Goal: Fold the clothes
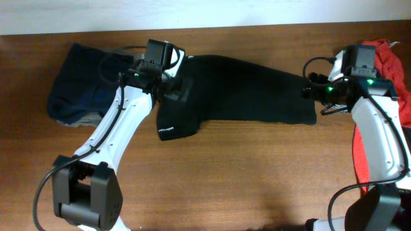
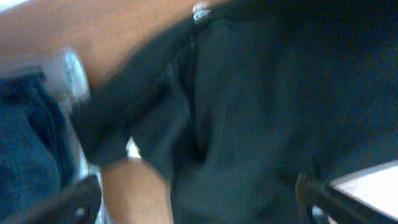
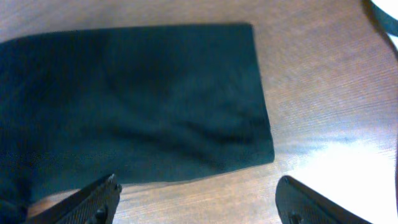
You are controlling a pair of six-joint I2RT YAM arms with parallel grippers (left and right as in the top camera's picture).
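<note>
The black shirt (image 1: pixel 244 90) lies in a long folded band across the table, with small white print near its left lower corner (image 1: pixel 166 130). My left gripper (image 1: pixel 176 86) hangs over the shirt's left end, open. In the left wrist view, black fabric (image 2: pixel 261 112) fills the space under the left gripper (image 2: pixel 199 205), and nothing is pinched between the jaws. My right gripper (image 1: pixel 313 92) is at the shirt's right end, open. In the right wrist view, the right gripper (image 3: pixel 199 202) is above bare wood just off the shirt's edge (image 3: pixel 155 99).
A navy garment (image 1: pixel 83 90) is bunched at the back left, with grey cloth under it. A red garment (image 1: pixel 395 70) lies at the right edge under the right arm. The table's far edge runs along the top of the overhead view.
</note>
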